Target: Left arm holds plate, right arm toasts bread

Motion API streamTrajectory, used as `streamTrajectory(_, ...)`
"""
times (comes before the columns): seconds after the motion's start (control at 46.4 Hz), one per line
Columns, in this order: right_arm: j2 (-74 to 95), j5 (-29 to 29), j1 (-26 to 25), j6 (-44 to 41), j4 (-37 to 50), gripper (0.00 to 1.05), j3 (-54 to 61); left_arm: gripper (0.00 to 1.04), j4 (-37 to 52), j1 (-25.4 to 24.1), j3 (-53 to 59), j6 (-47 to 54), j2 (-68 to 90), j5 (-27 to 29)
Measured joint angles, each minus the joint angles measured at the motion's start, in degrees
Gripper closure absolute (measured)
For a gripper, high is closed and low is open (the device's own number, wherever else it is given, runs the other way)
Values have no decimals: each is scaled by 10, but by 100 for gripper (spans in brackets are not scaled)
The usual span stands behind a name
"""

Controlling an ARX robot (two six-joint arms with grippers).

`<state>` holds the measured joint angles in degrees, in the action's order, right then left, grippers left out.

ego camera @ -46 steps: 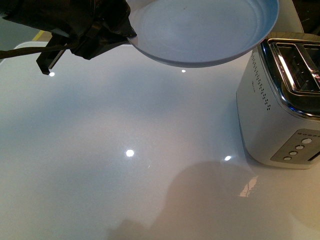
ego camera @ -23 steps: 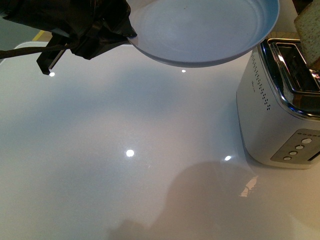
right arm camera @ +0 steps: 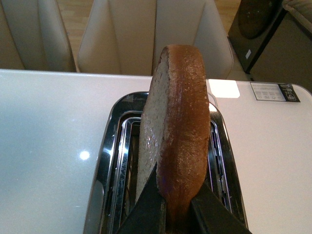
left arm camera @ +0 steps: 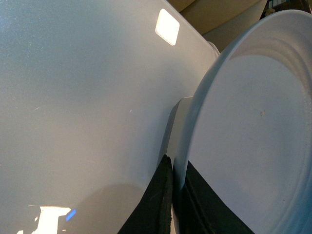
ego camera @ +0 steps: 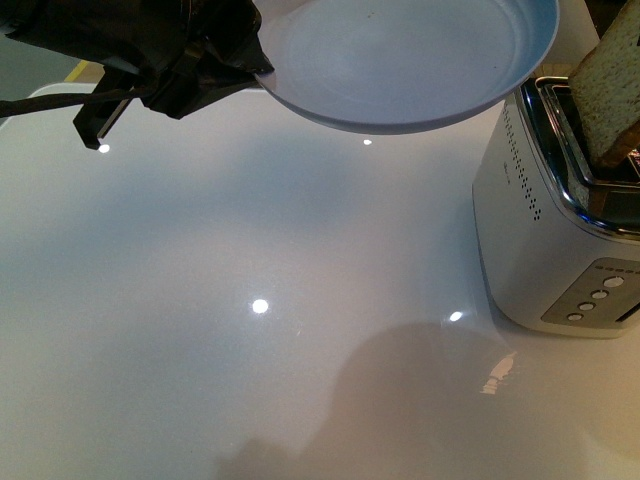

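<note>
Bread (ego camera: 608,95) just brought in at 2 o'clock, lowered to slot of toaster (ego camera: 540,225), pinched by right gripper (right arm camera: 178,210); plate (ego camera: 400,60) clamped by left gripper (left arm camera: 176,197).

1. We record a glossy white table (ego camera: 250,380) filling the front view, with small round light reflections (ego camera: 260,306) dotted across it.
2. Past its far edge we see cream upholstered chairs (right arm camera: 126,34) on a light wooden floor (right arm camera: 73,24).
3. A dark cabinet (right arm camera: 273,44) stands beside the chairs.
</note>
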<state>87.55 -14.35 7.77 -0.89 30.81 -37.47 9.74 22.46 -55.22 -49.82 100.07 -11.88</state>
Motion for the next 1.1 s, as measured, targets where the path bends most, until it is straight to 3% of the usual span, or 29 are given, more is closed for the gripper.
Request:
streamTrajectory(0.388, 57, -4, 4, 0, 21, 101, 0, 102, 0, 0, 0, 0, 0, 0)
streamTrajectory(0.539, 90, 3, 5, 11, 33, 81, 4, 102, 0, 0, 0, 0, 0, 0)
streamTrajectory(0.711, 123, 20, 3, 27, 34, 78, 14, 102, 0, 0, 0, 0, 0, 0)
streamTrajectory(0.949, 96, 43, -9, 26, 36, 40, 36, 102, 0, 0, 0, 0, 0, 0)
streamTrajectory(1.1, -12, 89, -35, 10, 3, 15, 75, 102, 0, 0, 0, 0, 0, 0)
